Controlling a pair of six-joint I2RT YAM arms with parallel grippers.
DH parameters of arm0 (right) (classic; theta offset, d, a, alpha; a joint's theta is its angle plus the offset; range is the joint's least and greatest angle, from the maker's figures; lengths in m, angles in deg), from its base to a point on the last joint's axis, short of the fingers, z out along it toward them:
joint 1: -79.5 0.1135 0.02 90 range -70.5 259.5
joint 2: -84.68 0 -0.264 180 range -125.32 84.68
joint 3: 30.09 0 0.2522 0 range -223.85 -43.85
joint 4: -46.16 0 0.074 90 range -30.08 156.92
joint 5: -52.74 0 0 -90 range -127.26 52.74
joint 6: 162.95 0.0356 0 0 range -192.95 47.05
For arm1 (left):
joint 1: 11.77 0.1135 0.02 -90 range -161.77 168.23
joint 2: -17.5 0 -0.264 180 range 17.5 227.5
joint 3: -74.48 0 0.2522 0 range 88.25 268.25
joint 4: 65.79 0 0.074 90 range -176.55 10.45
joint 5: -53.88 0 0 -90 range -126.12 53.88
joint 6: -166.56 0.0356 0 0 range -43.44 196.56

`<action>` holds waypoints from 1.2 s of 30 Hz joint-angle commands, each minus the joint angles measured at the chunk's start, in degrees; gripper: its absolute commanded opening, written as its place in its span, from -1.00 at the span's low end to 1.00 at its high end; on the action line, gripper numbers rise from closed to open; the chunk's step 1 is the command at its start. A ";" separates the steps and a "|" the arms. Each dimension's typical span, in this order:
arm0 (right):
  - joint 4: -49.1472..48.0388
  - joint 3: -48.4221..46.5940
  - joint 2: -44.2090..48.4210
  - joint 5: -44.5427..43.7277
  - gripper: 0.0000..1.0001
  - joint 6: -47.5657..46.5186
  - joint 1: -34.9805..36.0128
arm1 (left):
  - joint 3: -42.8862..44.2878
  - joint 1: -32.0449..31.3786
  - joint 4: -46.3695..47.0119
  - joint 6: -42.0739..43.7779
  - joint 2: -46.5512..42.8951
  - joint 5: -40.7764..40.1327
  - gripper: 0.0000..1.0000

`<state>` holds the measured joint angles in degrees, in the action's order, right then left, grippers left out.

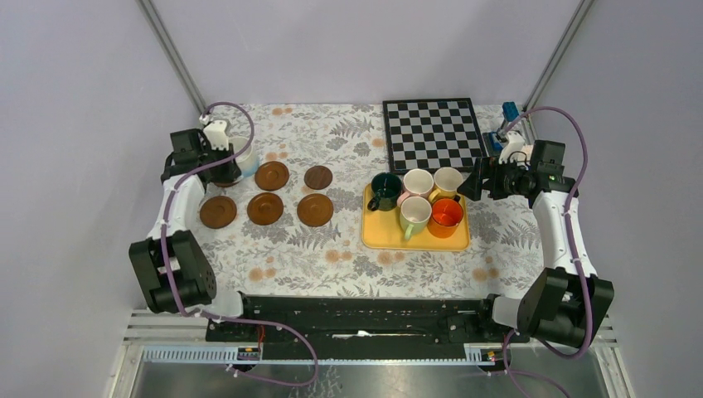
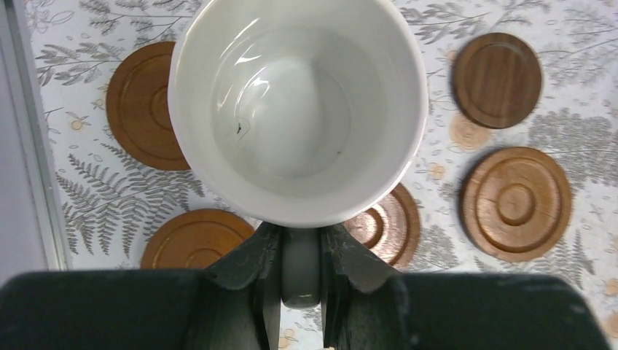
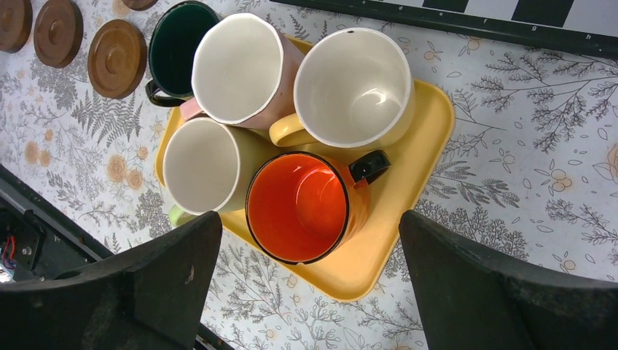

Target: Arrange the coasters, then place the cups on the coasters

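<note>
My left gripper is shut on the handle of a white-pale blue cup, held upright over the back-left coaster, which it partly hides. Other coasters lie in two rows beside it. On the yellow tray stand the dark green, pink, cream-yellow, light green and orange cups. My right gripper hangs open and empty above the tray's right side.
A black-and-white chessboard lies behind the tray at the back of the table. A blue object sits at the back right corner. Grey walls and metal posts close in the table on the left, right and back.
</note>
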<state>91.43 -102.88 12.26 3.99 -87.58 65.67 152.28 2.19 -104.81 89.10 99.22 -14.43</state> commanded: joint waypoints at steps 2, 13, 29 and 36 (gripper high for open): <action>1.51 -0.83 1.03 3.09 0.97 -1.90 0.20 | 2.32 4.44 12.32 4.85 3.33 4.57 -1.00; 1.98 -0.80 0.88 3.13 0.97 -2.24 0.20 | 13.99 8.92 5.55 14.34 16.08 6.07 -1.00; 1.90 -0.92 0.33 3.21 0.97 -2.13 0.20 | 13.42 12.72 7.66 20.61 20.73 11.87 -1.00; 1.94 -0.89 0.28 3.22 0.97 -1.98 0.20 | 15.33 13.96 6.63 21.21 23.52 12.45 -1.00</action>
<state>92.80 -102.88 12.26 5.81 -88.87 65.67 164.34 15.22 -102.88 108.60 122.32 -6.30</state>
